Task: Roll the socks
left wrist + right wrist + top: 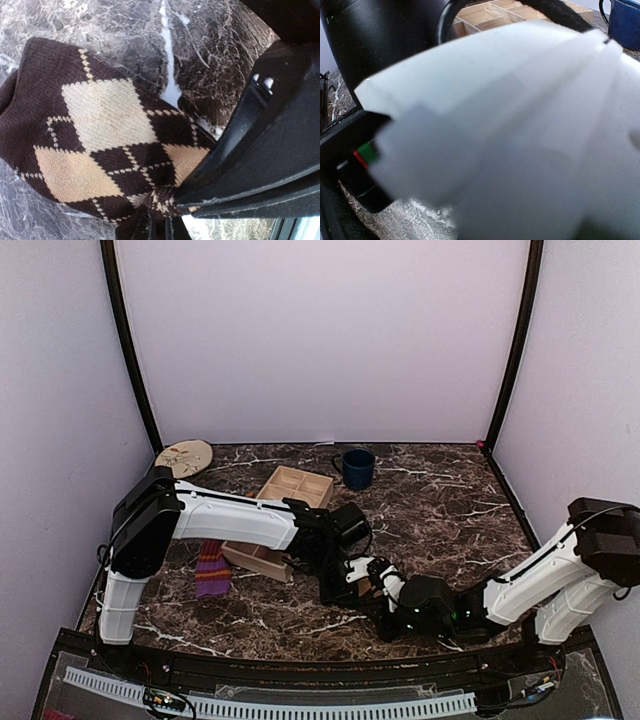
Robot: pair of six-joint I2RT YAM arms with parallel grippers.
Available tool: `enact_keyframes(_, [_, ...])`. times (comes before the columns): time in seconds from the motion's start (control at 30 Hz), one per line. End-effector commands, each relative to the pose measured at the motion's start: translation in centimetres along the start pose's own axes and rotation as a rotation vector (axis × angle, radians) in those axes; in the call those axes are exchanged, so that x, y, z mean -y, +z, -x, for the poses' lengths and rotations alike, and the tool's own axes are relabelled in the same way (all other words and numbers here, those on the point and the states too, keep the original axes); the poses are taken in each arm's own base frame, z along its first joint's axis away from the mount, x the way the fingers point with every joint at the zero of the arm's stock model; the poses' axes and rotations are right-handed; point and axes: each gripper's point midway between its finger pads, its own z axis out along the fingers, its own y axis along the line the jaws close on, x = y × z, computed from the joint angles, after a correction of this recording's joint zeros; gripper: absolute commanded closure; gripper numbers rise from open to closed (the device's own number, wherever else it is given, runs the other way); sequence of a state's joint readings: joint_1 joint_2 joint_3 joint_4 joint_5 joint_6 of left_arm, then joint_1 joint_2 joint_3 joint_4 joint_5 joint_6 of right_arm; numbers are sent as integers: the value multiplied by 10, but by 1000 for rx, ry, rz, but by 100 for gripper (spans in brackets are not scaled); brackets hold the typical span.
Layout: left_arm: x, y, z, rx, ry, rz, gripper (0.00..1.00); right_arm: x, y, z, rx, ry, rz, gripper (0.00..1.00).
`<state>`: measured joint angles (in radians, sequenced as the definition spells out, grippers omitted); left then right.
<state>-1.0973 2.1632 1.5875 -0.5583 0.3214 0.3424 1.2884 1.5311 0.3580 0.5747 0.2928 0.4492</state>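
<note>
A dark brown white-veined marble tabletop sits within pale lilac walls. The left gripper is clamped on the dark brown fabric sock with tan argyle diamonds. The right gripper, jaws together, is just beside it. The purple fabric sock with orange and red stripes lies flat, well left of both.

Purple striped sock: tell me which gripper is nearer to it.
Left. In the top view the left gripper is right of the purple striped sock, pinching the brown sock; the right gripper lies beyond it, farther off.

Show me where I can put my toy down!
Best spot: the bare table right of the mug, up to the right wall. The front-left strip near the purple sock is free too. The middle is crowded: tray, brown sock, left claw, right claw.
</note>
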Motion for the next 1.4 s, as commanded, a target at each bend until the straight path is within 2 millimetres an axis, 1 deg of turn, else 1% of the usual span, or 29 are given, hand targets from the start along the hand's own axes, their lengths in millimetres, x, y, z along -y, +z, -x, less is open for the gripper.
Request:
enact_keyframes(0.0, [-5,18,-26,-96,-58,15,99,10,1,-43,-142,58,-3,100])
enact_keyframes(0.1, [-10,13,-23,-74,-126,1,89,13,-2,-46,-148,110,3,100])
enact_keyframes(0.17, [-12,11,-21,-58,-168,-18,85,14,-4,-47,-149,149,11,100])
enact_keyframes(0.4, [-10,-2,-12,3,-203,-16,78,22,-11,-49,-156,269,22,100])
enact_keyframes(0.5, [-10,-10,-6,35,-211,-6,74,23,-13,-45,-147,330,38,100])
enact_keyframes(0.63, [-12,-20,-2,61,-216,17,73,23,-13,-36,-150,399,72,100])
enact_keyframes(0.73, [-14,-30,5,100,-223,37,67,24,-13,-32,-161,451,94,100])
enact_keyframes(0.93, [-25,-47,20,177,-243,85,66,22,-13,-29,-204,554,141,100])
enact_keyframes(1.1, [-35,-68,34,258,-234,149,63,21,-15,-19,-205,632,173,100])
enact_keyframes(1.27, [-32,-82,42,327,-207,161,63,28,-19,-7,-191,716,179,100])
enact_keyframes(1.37, [-26,-88,40,351,-193,158,63,33,-20,-4,-193,769,176,100])
